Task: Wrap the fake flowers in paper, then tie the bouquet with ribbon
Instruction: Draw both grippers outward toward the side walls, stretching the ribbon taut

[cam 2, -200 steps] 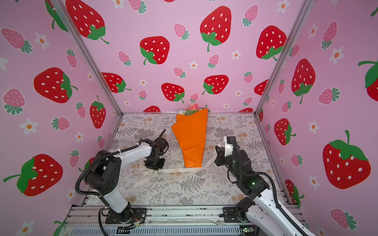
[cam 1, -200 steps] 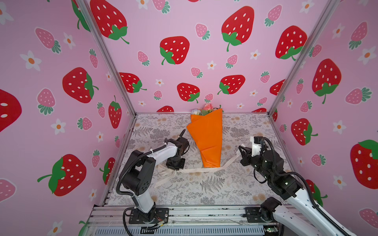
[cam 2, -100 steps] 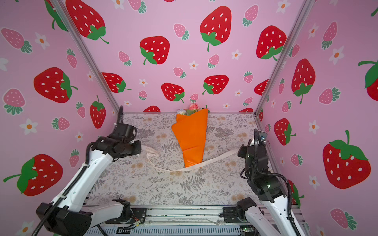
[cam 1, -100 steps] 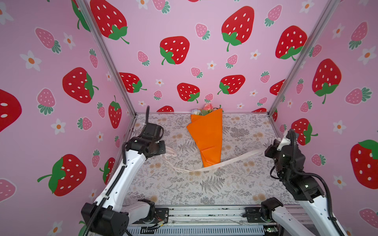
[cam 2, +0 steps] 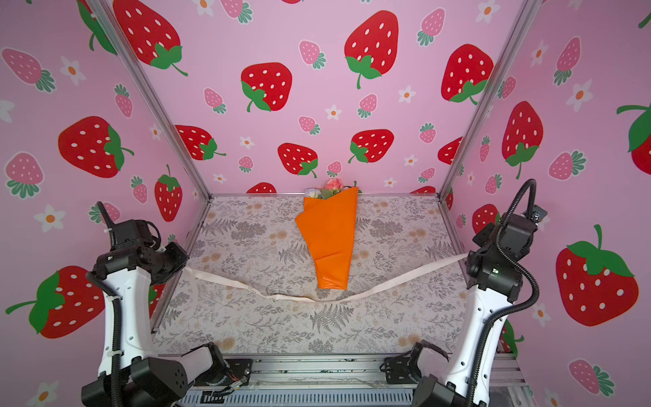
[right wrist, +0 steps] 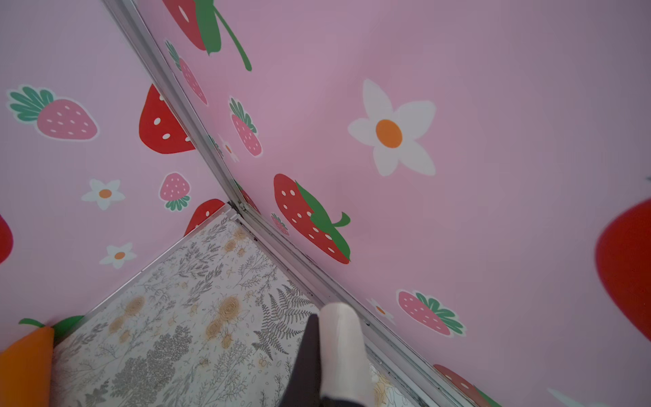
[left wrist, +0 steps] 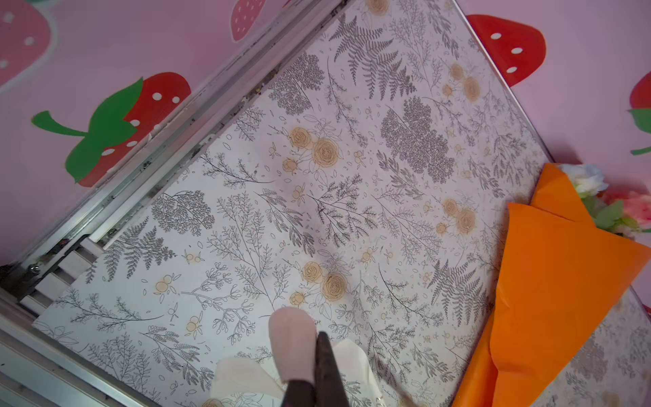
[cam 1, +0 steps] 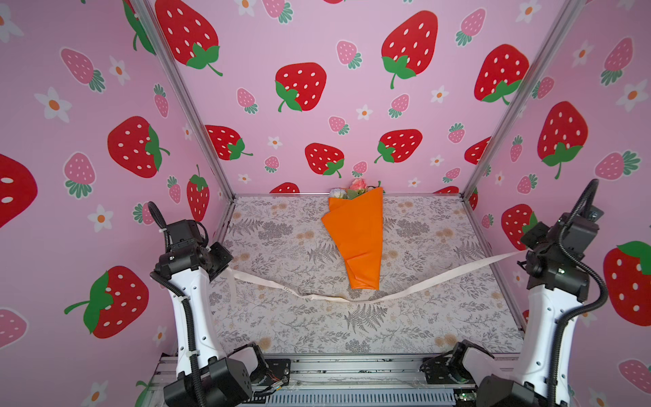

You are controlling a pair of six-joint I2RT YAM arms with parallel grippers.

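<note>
A faint line of dark lettering runs along the cream ribbon (cam 1: 287,289) where it lies on the surface (cam 1: 317,327). It shows in both top views but is too small to make out. No other text, label, brand or number can be read in any view.

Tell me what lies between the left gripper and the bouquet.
Only bare flower-print table lies between the left gripper and the bouquet, in both top views. The ribbon in that gripper sags nearer the front, past the orange paper's tip.
</note>
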